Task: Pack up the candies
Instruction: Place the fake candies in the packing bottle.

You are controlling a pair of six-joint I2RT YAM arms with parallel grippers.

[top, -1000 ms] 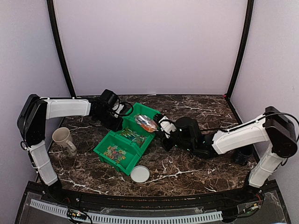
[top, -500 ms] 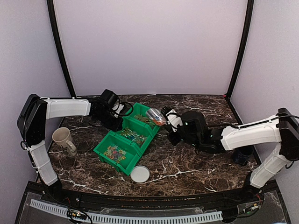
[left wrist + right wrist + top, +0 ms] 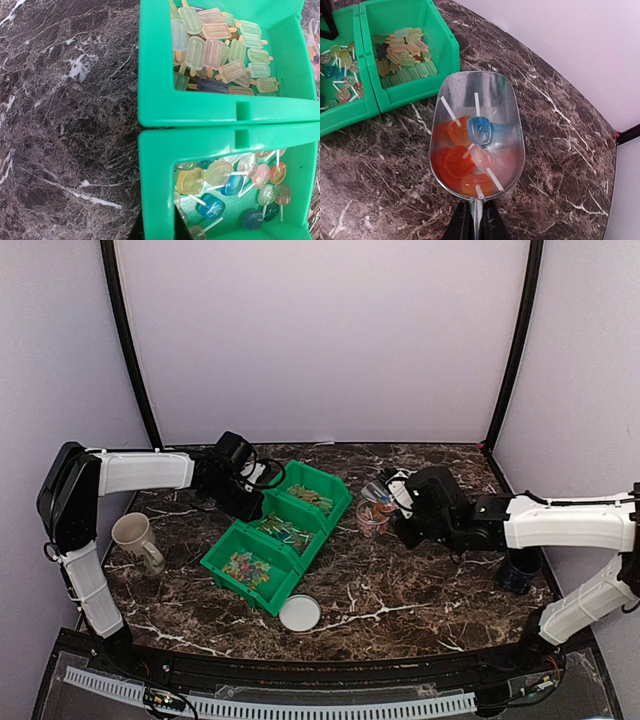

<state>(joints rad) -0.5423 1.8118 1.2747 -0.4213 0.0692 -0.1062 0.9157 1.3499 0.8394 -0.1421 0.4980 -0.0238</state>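
Candies [image 3: 470, 160], orange and blue lollipops on white sticks, lie in a clear scoop [image 3: 485, 95] that the right hand [image 3: 476, 222] holds over the marble table [image 3: 560, 150], its fingers clamped on the handle, just right of the green bin [image 3: 318, 483]. More lollipops and popsicle-shaped sweets fill the bin's compartments. The left hand [image 3: 252, 495] is closed on the bin's left wall.
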